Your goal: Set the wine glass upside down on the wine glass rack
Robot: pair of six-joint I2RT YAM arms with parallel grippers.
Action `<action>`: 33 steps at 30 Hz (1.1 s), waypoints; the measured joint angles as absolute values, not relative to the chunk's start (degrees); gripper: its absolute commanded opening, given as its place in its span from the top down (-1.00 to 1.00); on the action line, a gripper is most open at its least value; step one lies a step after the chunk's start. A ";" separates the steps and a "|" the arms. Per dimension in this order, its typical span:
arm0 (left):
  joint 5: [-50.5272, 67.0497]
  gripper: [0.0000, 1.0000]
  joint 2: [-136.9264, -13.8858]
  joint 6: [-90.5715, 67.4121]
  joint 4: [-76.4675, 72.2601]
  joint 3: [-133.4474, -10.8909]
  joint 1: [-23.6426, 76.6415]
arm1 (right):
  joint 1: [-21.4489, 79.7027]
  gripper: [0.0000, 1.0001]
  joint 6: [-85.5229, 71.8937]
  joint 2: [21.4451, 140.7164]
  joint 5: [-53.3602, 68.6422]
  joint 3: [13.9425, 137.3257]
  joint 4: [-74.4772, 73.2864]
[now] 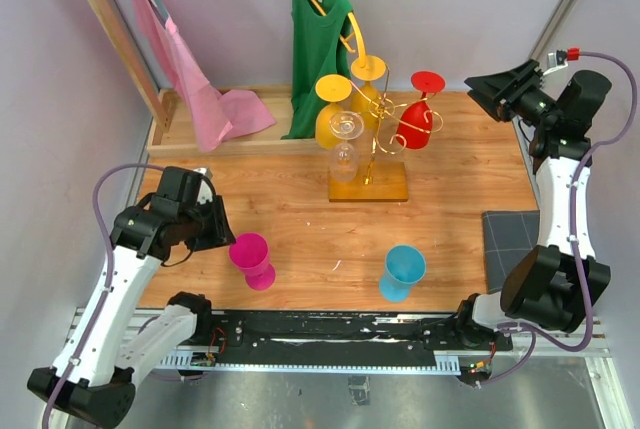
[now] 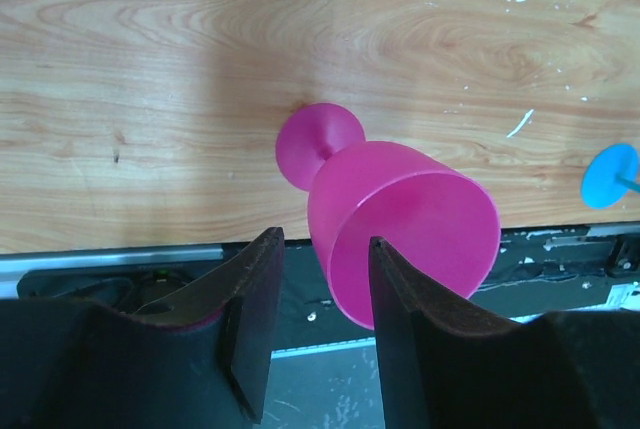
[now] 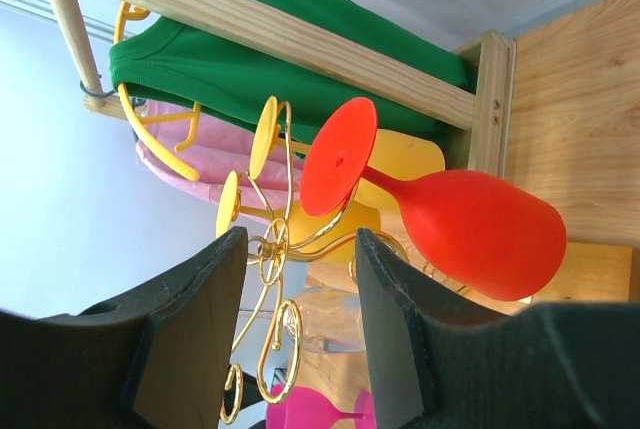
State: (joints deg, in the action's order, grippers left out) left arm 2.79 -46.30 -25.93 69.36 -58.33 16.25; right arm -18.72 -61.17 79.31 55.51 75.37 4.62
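Observation:
The gold wine glass rack (image 1: pixel 372 154) stands at the back centre on its flat base. A red glass (image 1: pixel 418 121), two yellow glasses (image 1: pixel 333 109) and a clear glass (image 1: pixel 345 149) hang upside down on it. A magenta wine glass (image 1: pixel 251 260) and a blue one (image 1: pixel 402 271) stand upright near the front edge. My left gripper (image 1: pixel 216 223) is open and empty just left of the magenta glass (image 2: pixel 400 224), whose bowl lies mostly beyond the right finger (image 2: pixel 400 329). My right gripper (image 1: pixel 482 89) is open and empty, raised right of the rack (image 3: pixel 272 249), facing the red glass (image 3: pixel 470 229).
A wooden clothes frame (image 1: pixel 110 29) at the back holds a pink cloth (image 1: pixel 195 89) and a green top (image 1: pixel 315 49) on a yellow hanger, close behind the rack. A dark grey mat (image 1: pixel 508 249) lies at the right edge. A black rail (image 1: pixel 340 329) runs along the front.

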 measured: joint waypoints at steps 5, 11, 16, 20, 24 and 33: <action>1.67 0.12 -48.47 -25.69 69.32 -58.15 17.08 | -18.72 0.02 -61.98 79.35 55.53 74.89 6.07; 0.45 0.17 -50.09 -25.65 69.32 -58.15 18.57 | -18.72 0.02 -62.89 79.40 55.64 73.91 7.55; -1.30 0.18 -52.99 -25.52 69.30 -58.15 20.16 | -18.72 0.02 -63.09 79.44 55.75 73.63 7.90; -2.87 0.20 -54.92 -25.54 69.28 -58.15 21.61 | -18.72 0.02 -63.13 79.44 55.83 73.58 7.94; -4.08 0.47 -56.21 -25.74 69.21 -58.15 23.20 | -18.72 0.02 -63.20 79.44 55.90 73.49 8.01; -5.61 0.99 -56.84 -26.04 69.28 -58.48 23.75 | -18.74 0.02 -63.26 79.44 55.92 73.14 8.64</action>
State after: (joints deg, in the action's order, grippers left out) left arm -5.61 -56.84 -26.04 69.28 -58.48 23.75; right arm -18.74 -63.26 79.44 55.92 73.14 8.64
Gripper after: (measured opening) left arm 0.054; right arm 0.491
